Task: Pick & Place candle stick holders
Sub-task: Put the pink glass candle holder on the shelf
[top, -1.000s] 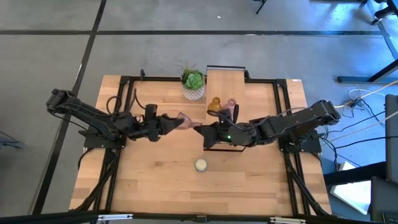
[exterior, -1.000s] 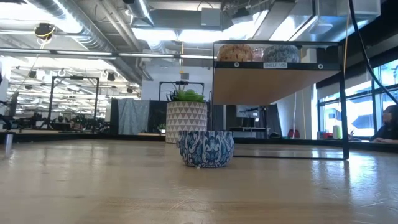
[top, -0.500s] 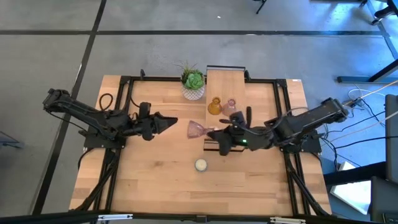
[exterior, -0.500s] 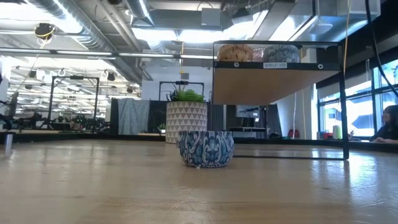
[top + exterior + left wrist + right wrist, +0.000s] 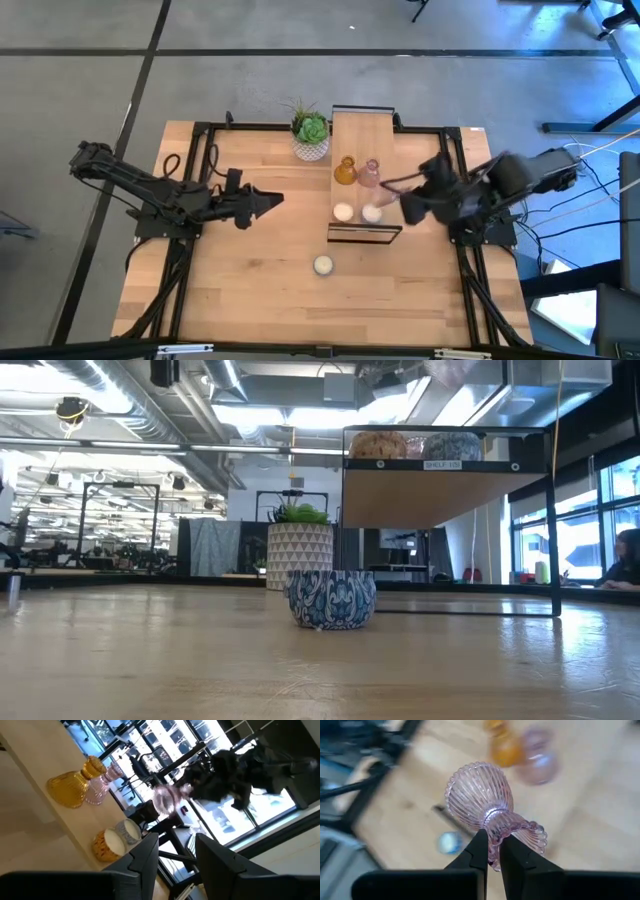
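pink glass holders (image 5: 370,172) number two, amber (image 5: 345,170) one; right tool (image 5: 491,851) grips one pink holder (image 5: 490,809), left tool (image 5: 176,851) gapes.

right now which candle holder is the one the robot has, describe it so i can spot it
Start at the wooden shelf at the table's far edge, where an amber holder and a pink holder stand side by side. Look just right of them to the right gripper. The ribbed pale pink holder clamped at its flared rim is the only one off the shelf.

One ribbed pink holder (image 5: 489,807) held aloft; amber holder (image 5: 345,170) and pink holder (image 5: 369,172) upright on shelf.
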